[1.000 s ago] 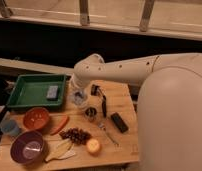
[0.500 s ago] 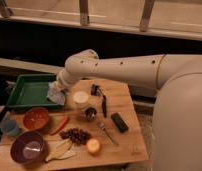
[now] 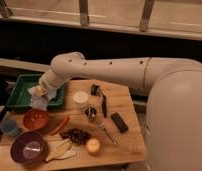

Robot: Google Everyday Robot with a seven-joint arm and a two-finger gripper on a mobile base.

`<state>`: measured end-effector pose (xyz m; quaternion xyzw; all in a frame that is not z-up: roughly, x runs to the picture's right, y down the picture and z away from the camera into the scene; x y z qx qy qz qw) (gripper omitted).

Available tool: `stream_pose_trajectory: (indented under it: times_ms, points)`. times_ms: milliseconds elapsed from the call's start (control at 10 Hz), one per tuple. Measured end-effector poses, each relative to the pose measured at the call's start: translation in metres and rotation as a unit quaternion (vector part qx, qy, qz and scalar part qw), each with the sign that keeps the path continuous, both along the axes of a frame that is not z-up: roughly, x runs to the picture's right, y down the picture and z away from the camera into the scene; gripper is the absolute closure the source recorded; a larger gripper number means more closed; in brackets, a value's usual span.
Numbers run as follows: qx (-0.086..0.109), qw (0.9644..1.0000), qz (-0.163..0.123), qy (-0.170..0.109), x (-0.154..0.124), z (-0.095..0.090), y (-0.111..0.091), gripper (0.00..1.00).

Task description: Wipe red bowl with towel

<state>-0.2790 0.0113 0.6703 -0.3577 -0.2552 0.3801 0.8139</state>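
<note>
The red bowl (image 3: 35,119) sits on the wooden table's left side, small and orange-red, in front of the green tray. My gripper (image 3: 39,94) hangs just above and behind it, at the tray's front edge. It is shut on the towel (image 3: 42,103), a pale blue-grey cloth that droops from it towards the bowl's far rim. I cannot tell whether the cloth touches the bowl.
A green tray (image 3: 18,89) lies behind the bowl. A blue cup (image 3: 9,128) and a purple bowl (image 3: 27,148) stand at the left front. A white tub (image 3: 80,97), black tools (image 3: 118,122), a fork (image 3: 108,134), a red pepper (image 3: 60,125) and fruit (image 3: 93,146) fill the middle.
The arm has swung left from near the white tub, across the tray's front, and now holds the towel just behind the red bowl.
</note>
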Motion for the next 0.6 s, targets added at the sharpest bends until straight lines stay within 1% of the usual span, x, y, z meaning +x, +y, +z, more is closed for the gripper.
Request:
stream_pose_trajectory:
  times_ms: [200,300,600]
  points:
    - [-0.013,0.9990,-0.030,-0.030,-0.030,-0.010,0.022,1.00]
    - [-0.024,0.9976,-0.049,-0.042,-0.042,-0.012,0.039,1.00]
    - [-0.025,0.9975,-0.051,-0.043,-0.042,-0.012,0.040,1.00]
